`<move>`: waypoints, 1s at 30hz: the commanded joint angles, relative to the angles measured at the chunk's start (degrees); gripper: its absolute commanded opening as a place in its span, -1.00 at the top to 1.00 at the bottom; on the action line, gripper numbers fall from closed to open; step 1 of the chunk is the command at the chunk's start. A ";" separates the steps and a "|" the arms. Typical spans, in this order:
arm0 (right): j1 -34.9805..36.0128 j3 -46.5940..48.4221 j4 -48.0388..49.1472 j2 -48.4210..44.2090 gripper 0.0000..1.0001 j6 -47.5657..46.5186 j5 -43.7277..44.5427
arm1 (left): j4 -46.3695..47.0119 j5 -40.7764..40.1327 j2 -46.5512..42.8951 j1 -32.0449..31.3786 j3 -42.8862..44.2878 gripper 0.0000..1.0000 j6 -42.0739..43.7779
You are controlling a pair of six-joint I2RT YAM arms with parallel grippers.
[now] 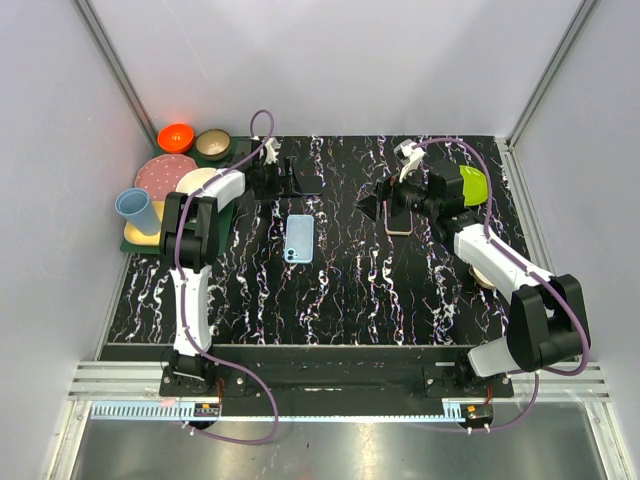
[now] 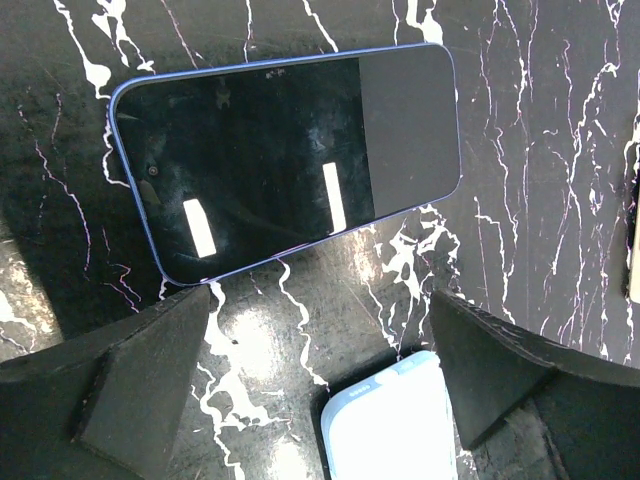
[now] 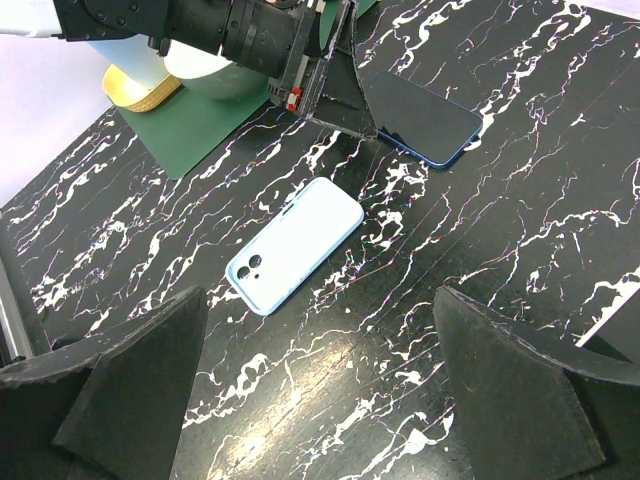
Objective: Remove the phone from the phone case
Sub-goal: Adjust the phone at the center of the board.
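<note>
Far left: a green mat (image 3: 215,130) carries crockery, including a blue cup (image 1: 137,210).

Left claw (image 2: 320,320): fingers spread wide, gripping nothing, poised above the near edge of the phone (image 2: 290,160).

Phone: bare, flat on the table (image 1: 350,290), dark screen up, just beyond the far end of the phone case (image 1: 299,238) and not touching it.

Phone case: light blue, flat at mid-table, camera cut-outs showing.

Right claw (image 3: 320,300): fingers spread wide, empty, raised to the right of the case.

Far right: a lime-green dish (image 1: 472,185).
</note>
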 commanded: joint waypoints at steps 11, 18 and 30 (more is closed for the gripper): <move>-0.23 2.71 -1.98 -1.33 -1.00 -3.64 7.77 | 1.19 1.86 -4.19 -0.02 -1.63 -0.98 1.61; -0.75 7.91 -9.54 0.16 -1.00 -12.86 22.56 | 1.10 0.03 -16.49 -0.02 -11.82 -0.98 9.34; -4.35 14.93 -19.47 11.93 -1.00 -14.37 28.11 | -5.32 -2.52 -34.34 1.47 -20.69 -0.98 19.10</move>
